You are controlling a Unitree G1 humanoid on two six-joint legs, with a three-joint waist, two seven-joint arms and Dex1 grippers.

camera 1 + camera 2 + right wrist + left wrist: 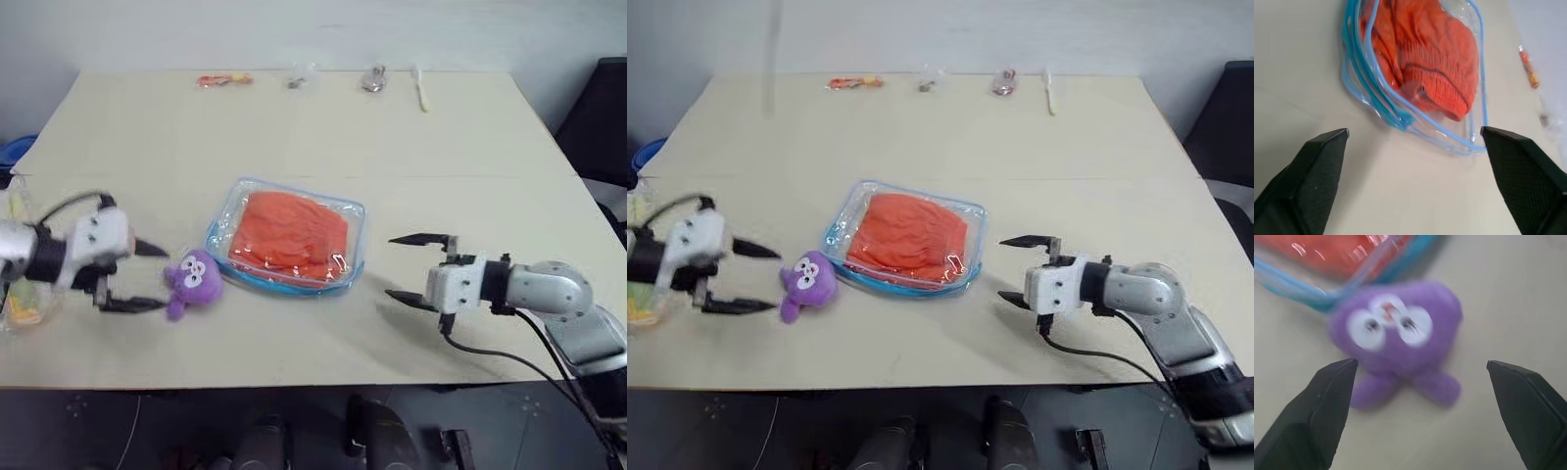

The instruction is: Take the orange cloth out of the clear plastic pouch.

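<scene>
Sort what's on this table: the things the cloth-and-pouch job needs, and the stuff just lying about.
For the job:
- orange cloth, inside the pouch
- clear plastic pouch
- left gripper and right gripper, both open

Lying about:
- purple plush toy
- orange packet
- small clear wrappers at the table's far edge

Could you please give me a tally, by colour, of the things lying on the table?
Orange: 2, the orange cloth and a small orange packet
Clear: 4, the clear plastic pouch, two small clear wrappers and a clear bag at the left edge
Purple: 1, the plush toy
White: 1, a utensil
Total: 8
</scene>
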